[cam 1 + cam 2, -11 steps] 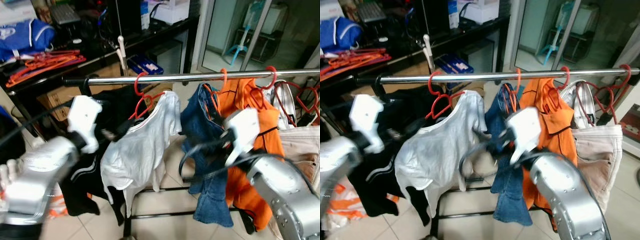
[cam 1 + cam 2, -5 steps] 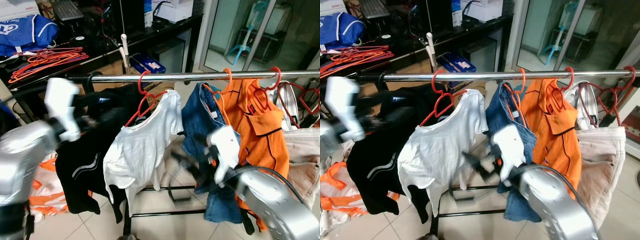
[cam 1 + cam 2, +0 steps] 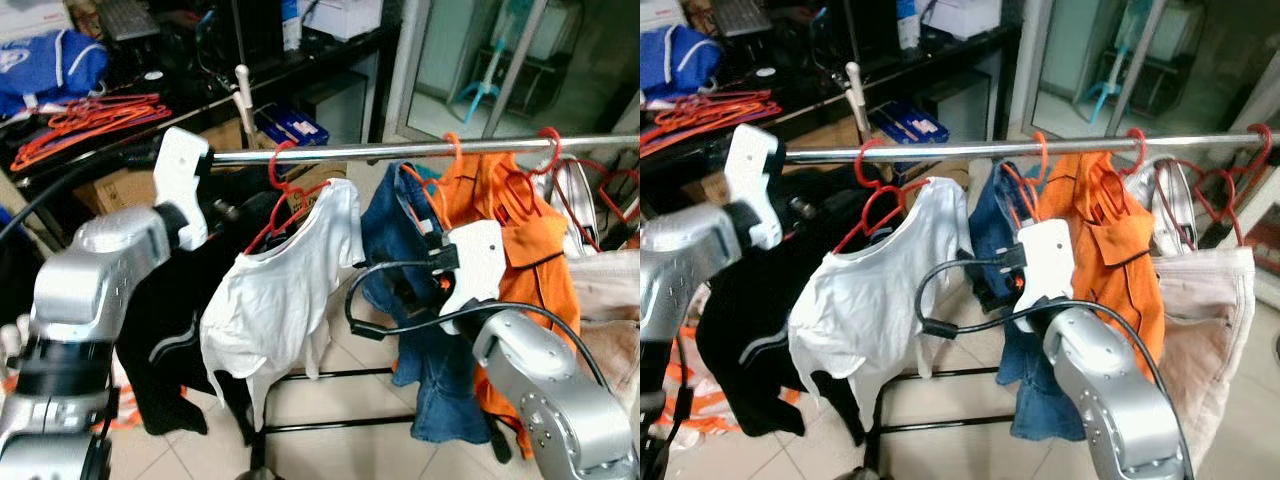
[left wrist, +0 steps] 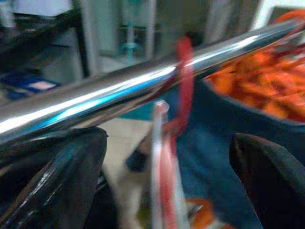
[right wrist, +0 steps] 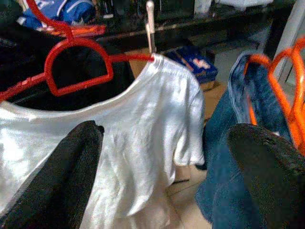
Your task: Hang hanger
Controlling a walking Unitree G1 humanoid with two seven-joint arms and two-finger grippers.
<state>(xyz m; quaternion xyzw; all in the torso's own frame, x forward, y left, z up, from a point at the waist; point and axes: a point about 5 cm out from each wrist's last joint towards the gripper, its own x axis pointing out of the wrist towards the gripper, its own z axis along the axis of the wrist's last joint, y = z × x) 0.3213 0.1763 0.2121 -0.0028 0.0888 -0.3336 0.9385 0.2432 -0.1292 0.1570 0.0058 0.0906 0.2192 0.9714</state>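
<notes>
Red hanger carrying a white shirt hangs on the chrome rail. Left tool, fingers spread and empty, sits just below the rail; right tool, also spread, faces the shirt.

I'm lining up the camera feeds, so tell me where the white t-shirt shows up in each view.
Left eye view: white t-shirt left of centre, on the red hanger.
Right eye view: left of centre, beside the blue jeans.
Left wrist view: cannot tell; blurred.
Right wrist view: centre, between the right claw's fingers.
Shared landmark: the red hanger.
</notes>
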